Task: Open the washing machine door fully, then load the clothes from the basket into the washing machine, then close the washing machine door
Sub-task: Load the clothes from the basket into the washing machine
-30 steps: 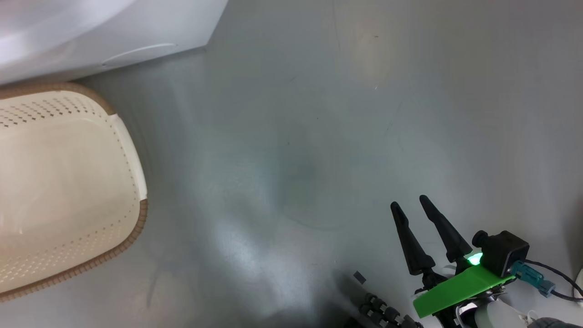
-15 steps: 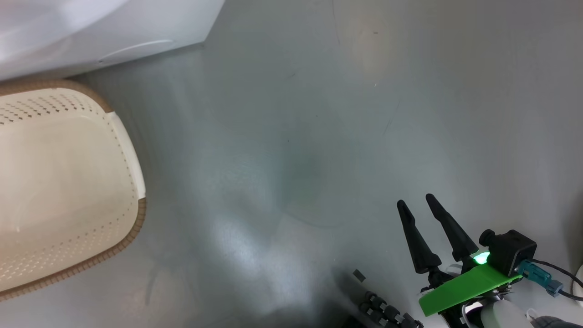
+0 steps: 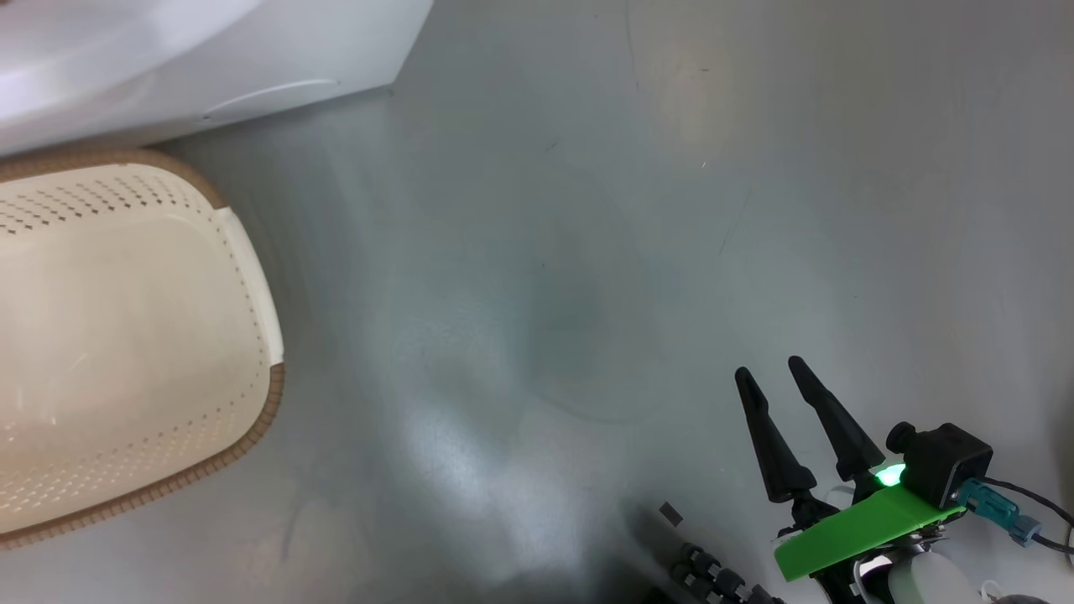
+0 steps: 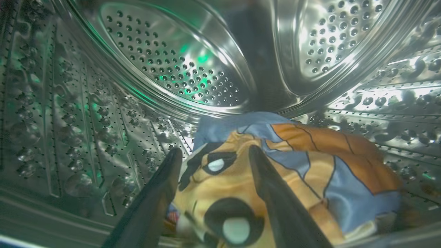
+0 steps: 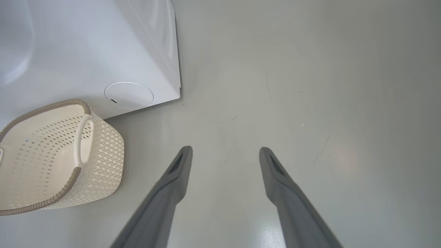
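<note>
My left gripper [image 4: 214, 151] is inside the washing machine's perforated steel drum [image 4: 172, 69]. Its fingers [image 4: 272, 193] stand apart, open, over the clothes [image 4: 310, 162], a light blue, orange and cream bundle with black-outlined prints lying on the drum's bottom. The cream basket [image 3: 252, 428] with its brown rim stands empty on the floor against the white washing machine [image 3: 252, 59]. In the right wrist view the basket [image 5: 103, 165] sits left of my fingers, below the washing machine [image 5: 103, 51]. My right gripper [image 3: 769, 369] hangs open over bare floor, its fingers spread wide [image 5: 225, 150]. The washing machine door is out of view.
Grey floor [image 3: 587, 252] stretches to the right of the machine and basket. A round white service flap [image 5: 129, 95] sits low on the machine's front. My right wrist camera with its green bracket [image 3: 864, 524] is at the lower right.
The whole head picture has shifted slightly, so the camera moved. The basket and the open right gripper keep their places.
</note>
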